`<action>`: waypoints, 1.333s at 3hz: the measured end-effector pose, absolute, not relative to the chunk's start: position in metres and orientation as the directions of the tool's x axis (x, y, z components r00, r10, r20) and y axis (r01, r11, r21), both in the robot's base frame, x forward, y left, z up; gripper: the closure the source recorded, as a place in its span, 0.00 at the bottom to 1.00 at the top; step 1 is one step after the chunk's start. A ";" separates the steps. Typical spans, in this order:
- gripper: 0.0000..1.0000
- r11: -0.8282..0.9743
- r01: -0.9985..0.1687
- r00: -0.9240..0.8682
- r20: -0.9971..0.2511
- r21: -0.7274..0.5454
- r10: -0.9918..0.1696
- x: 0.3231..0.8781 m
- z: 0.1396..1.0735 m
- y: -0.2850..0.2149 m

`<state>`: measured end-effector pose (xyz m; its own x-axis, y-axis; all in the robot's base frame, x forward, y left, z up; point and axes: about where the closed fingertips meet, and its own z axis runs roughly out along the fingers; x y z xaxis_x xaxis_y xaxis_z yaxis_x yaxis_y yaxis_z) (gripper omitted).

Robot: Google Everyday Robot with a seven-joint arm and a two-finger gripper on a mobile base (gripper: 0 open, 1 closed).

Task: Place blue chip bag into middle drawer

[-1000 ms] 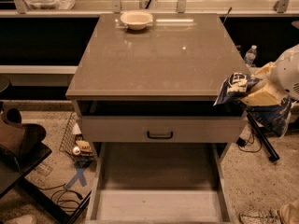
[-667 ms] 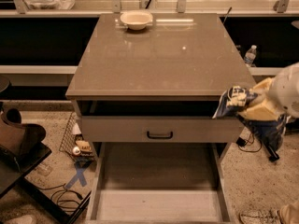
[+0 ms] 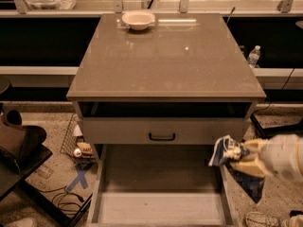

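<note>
My gripper (image 3: 238, 158) is at the lower right, cream-coloured, reaching in from the right edge. It is shut on the blue chip bag (image 3: 220, 151), a crinkled dark-blue foil bag with white patches. The bag hangs at the fingertips, and more of it trails below the hand (image 3: 251, 187). The bag is held above the right side wall of the middle drawer (image 3: 161, 208). That drawer is a wide grey tray with a pale floor, pulled out below the cabinet. Nothing lies in the part of the drawer that shows.
A drawer front with a black handle (image 3: 162, 137) sits above the tray. A cream bowl (image 3: 138, 19) stands at the back of the brown cabinet top (image 3: 165, 60). A water bottle (image 3: 254, 56) is on the right. A wire rack (image 3: 77, 143), a dark chair (image 3: 19, 148) and cables are on the left floor.
My gripper has moved down with the blue chip bag in it. It went from beside the cabinet top's right front corner to above the open drawer's right wall.
</note>
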<state>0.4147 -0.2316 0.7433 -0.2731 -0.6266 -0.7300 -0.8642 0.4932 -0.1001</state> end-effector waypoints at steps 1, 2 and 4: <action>1.00 0.410 -0.908 -0.178 -0.801 -0.091 -0.571 0.381 0.672 -0.224; 1.00 0.347 -0.931 -0.114 -0.819 -0.109 -0.563 0.369 0.638 -0.216; 1.00 0.321 -0.941 -0.097 -0.831 -0.102 -0.548 0.374 0.621 -0.199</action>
